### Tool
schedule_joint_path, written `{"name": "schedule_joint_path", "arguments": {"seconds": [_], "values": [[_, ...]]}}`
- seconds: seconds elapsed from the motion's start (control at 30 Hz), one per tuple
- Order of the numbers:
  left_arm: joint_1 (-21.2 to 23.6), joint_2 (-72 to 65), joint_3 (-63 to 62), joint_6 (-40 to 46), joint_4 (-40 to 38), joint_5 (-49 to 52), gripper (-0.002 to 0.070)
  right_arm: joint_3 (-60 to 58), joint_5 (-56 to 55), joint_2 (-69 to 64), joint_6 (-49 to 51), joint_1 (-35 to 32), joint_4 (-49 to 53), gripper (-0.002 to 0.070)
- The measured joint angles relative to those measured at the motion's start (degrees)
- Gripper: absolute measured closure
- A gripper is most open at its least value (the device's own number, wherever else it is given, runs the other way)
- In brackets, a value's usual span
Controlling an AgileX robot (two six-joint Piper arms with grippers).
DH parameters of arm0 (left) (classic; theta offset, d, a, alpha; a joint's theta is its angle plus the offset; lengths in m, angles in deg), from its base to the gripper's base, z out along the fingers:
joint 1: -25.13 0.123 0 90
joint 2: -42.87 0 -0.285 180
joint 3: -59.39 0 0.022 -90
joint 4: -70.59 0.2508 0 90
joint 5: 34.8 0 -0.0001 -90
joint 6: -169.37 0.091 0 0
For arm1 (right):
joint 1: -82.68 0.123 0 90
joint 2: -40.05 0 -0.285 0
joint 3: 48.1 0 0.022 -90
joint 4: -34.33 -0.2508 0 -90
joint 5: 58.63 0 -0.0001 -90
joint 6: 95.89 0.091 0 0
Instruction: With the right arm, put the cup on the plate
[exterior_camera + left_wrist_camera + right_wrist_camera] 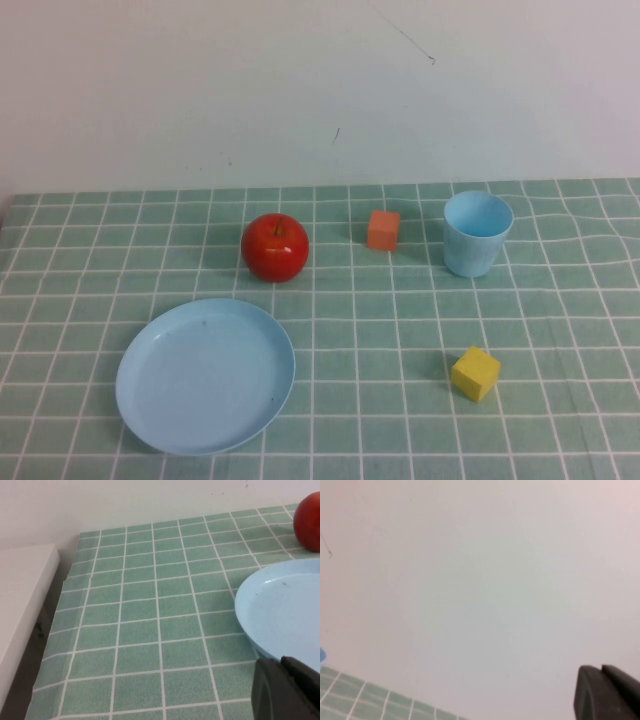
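Plate (205, 376) at counter (560, 330) front left; apple (275, 247) behind it; orange block (383, 229) further right. Cup (477, 233) upright at back right, well apart from plate; yellow cube (475, 373) in front. Left end effector (287, 690) near plate rim, right end effector (606, 692) facing wall (480, 580); both pressed together.

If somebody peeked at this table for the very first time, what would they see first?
Probably the shiny red apple at the middle back, just behind the big light blue plate at the front left. Next the blue cup standing upright at the back right. The left gripper and right gripper show only in the wrist views, touching nothing.
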Motion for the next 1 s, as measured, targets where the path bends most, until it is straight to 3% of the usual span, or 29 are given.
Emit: {"name": "schedule_joint_path", "arguments": {"seconds": [0.23, 0.5, 0.77, 0.9, 1.0], "values": [[0.0, 0.0, 0.0, 0.0, 0.0, 0.0, 0.0678, 0.0, -10.5, 0.0, 3.2, 0.0, -6.1, 0.0679], [0.0, 0.0, 0.0, 0.0, 0.0, 0.0, 0.0678, 0.0, -24.5, 0.0, -2.0, 0.0, -11.3, 0.0679], [0.0, 0.0, 0.0, 0.0, 0.0, 0.0, 0.0678, 0.0, -31.5, 0.0, 6.7, 0.0, -11.2, 0.0679], [0.0, 0.0, 0.0, 0.0, 0.0, 0.0, 0.0678, 3.5, -26.4, 0.0, 7.9, 0.0, -8.6, 0.0679], [0.0, 0.0, 0.0, 0.0, 0.0, 0.0, 0.0678, 9.2, -16.1, 0.0, 11.3, 0.0, -4.5, 0.0679]]}}
